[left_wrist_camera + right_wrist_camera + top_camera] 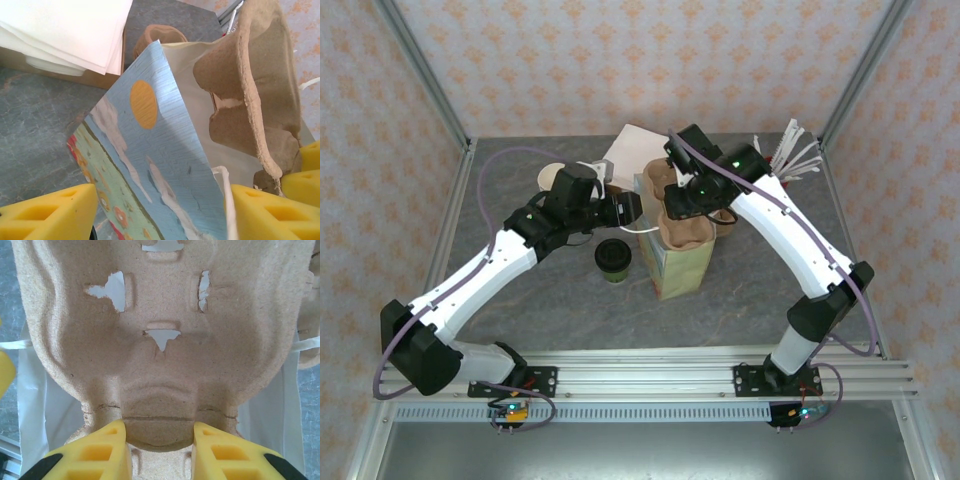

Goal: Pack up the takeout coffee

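An aluminium rail runs along the near edge and carries both arm bases. Beyond it lies a grey marbled tabletop, closed in on three sides by wallpapered panels printed with small orange motifs and framed by metal posts.

The left gripper reaches in from the left to the top of an upright printed paper bag with blue and green sides. Its yellow fingers stand wide apart, straddling the bag's wall and white handle, not pressed on either.

The right gripper comes from the right. Its fingers are on either side of the narrow middle of a moulded brown pulp cup carrier, which sits tilted in the bag's open mouth.

The takeout coffee, a small green-sided paper cup with a round black plastic lid, stands on the tabletop just left of the bag, nearer than the left gripper and apart from both grippers. It is upright, its long axis vertical and the lid facing up.

Farther back are a lidless tan paper cup, a stack of white paper napkins and, at the right rear corner, a fan of white sticks.
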Available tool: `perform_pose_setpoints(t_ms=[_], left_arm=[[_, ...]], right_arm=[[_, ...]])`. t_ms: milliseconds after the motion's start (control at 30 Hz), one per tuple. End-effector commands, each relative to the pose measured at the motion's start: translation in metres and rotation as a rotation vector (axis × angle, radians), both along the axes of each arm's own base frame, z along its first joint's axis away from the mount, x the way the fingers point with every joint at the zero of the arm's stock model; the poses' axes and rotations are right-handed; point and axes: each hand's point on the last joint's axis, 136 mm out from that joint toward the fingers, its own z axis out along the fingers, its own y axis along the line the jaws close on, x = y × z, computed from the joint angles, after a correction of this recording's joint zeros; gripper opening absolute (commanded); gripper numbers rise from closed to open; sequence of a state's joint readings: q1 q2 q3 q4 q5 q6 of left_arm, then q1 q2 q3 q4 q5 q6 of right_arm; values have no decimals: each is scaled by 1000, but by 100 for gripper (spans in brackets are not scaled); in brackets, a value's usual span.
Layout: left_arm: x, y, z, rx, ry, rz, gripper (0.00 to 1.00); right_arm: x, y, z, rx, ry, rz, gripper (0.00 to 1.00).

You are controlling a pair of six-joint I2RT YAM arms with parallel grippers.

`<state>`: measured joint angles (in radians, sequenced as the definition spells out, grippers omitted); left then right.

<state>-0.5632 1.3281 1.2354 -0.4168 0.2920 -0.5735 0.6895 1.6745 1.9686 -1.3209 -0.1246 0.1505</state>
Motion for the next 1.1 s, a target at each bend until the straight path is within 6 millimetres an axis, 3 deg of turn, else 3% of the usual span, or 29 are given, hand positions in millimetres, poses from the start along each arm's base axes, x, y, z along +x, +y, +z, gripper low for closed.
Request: perform_pose_setpoints(t_ms=[0, 267, 500, 1067], left_arm=[[-2, 10, 23, 29, -63, 22, 69], [-1, 7, 31, 30, -93, -1, 71], [-1, -7, 41, -31, -113, -56, 75], [0, 0, 49, 13, -151, -42, 76]], right_arm=[[-4, -10, -15, -81, 38, -18, 30], [-6, -9, -28, -111, 82, -2, 30], [-6, -10, -43, -156, 121, -1, 30], [-19, -11, -32, -126, 121, 1, 30]])
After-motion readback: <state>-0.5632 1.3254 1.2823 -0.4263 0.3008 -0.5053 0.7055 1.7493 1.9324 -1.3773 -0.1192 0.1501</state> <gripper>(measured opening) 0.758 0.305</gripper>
